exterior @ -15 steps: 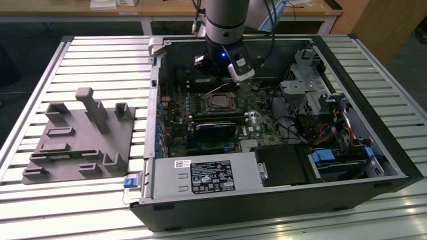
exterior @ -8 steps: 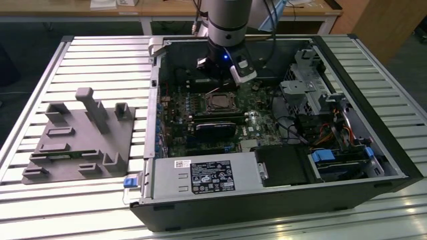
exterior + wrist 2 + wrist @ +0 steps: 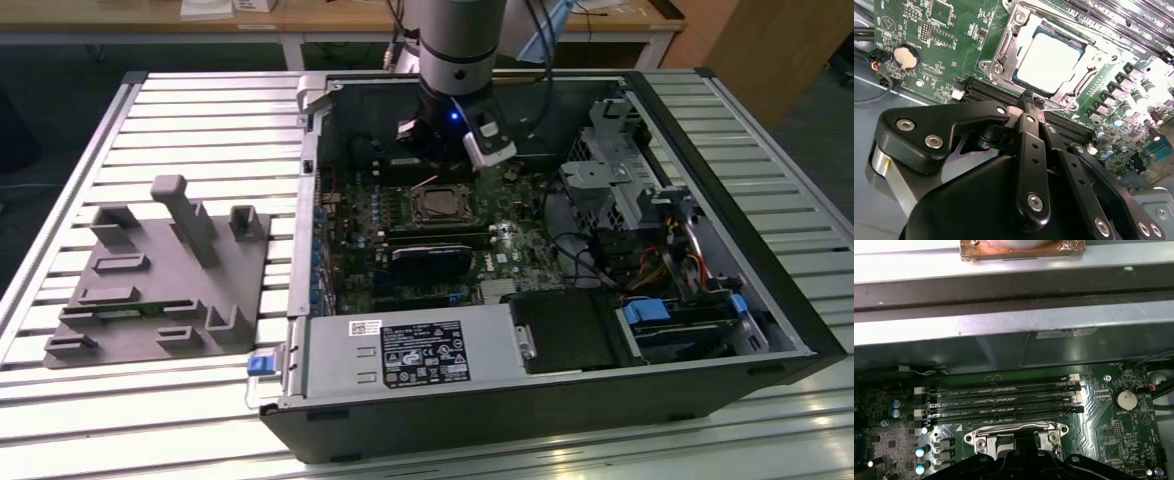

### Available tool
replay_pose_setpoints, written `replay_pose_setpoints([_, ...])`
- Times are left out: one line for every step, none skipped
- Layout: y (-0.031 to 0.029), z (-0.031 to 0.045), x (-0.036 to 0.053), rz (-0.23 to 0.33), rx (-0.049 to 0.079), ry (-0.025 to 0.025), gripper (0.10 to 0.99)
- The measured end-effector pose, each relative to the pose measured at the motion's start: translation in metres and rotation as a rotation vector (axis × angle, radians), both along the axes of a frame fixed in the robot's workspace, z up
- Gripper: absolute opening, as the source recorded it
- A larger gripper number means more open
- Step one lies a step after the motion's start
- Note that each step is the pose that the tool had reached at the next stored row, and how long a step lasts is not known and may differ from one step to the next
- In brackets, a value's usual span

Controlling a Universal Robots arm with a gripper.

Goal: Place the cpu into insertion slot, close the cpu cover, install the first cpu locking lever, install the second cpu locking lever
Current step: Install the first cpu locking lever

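Gripper of black jointed metal links [image 3: 1031,99] is right down at the board, and in the second wrist view its two fingertips [image 3: 1026,95] are pressed together with nothing between them. They sit just beside the near edge of the insertion slot [image 3: 416,207], the small square socket with a silvery metal rim; whether they touch it I cannot tell. And there is the cpu [image 3: 1051,60], the small flat square chip with a dull silver-grey top, lying flat inside that slot. The cpu cover [image 3: 1006,45], a thin silvery square frame plate with a big window, lies down over it, and the chip's top shows bright through the window.

Over to the first wrist view: beyond the cover's edge, four long black memory slots [image 3: 1004,402] run side by side, with a round silver coin cell [image 3: 1126,400] off to one side on the green circuit board [image 3: 1109,430].

Exterior view now: the silver-grey robot arm [image 3: 454,40] stands over an open black computer case [image 3: 534,420] lying on a slatted aluminium table [image 3: 200,110]. A silver power-supply box with a black label [image 3: 334,360] sits at the case's near side. A grey plastic fixture with upright posts [image 3: 147,290] rests on the table toward the exterior view's left, well apart from the gripper.
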State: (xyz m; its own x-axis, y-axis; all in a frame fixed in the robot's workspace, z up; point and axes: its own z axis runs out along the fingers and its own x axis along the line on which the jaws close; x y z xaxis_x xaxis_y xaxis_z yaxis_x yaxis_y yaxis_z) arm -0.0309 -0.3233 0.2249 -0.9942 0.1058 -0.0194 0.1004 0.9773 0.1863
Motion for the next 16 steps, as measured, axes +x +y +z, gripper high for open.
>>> replay_pose_setpoints([0.0019,-0.0005,0.0,0.0,-0.005,-0.0001,0.106])
replay_pose_setpoints([0.004,-0.001,0.0001,0.0,-0.011,-0.0001,0.106])
replay_pose_setpoints([0.0057,-0.0013,0.0001,0.0,-0.016,0.0,0.106])
replay_pose_setpoints([0.0074,-0.0017,0.0001,0.0,-0.02,0.0,0.106])
replay_pose_setpoints([0.0089,-0.0021,0.0001,0.0,-0.024,0.0,0.106])
replay_pose_setpoints([0.0104,-0.0026,0.0001,0.0,-0.029,0.0,0.106])
replay_pose_setpoints([0.0116,-0.003,0.0001,0.0,-0.032,0.0,0.106])
replay_pose_setpoints([0.0127,-0.0035,0.0001,0.0,-0.035,-0.0002,0.106])
replay_pose_setpoints([0.0135,-0.0042,0.0001,0.0,-0.039,-0.0007,0.106])
replay_pose_setpoints([0.0141,-0.0051,0.0001,0.0,-0.042,-0.0023,0.106])
replay_pose_setpoints([0.0145,-0.0061,0.0001,0.0,-0.044,-0.0046,0.106])
replay_pose_setpoints([0.0149,-0.0071,0.0001,0.0,-0.046,-0.0074,0.106])
replay_pose_setpoints([0.0151,-0.008,0.0001,0.0,-0.047,-0.011,0.106])
replay_pose_setpoints([0.0152,-0.0087,0.0001,-0.001,-0.048,-0.0159,0.106])
replay_pose_setpoints([0.0152,-0.0095,0.0001,-0.001,-0.049,-0.0213,0.106])
replay_pose_setpoints([0.0152,-0.0101,0.0,-0.001,-0.049,-0.0268,0.106])
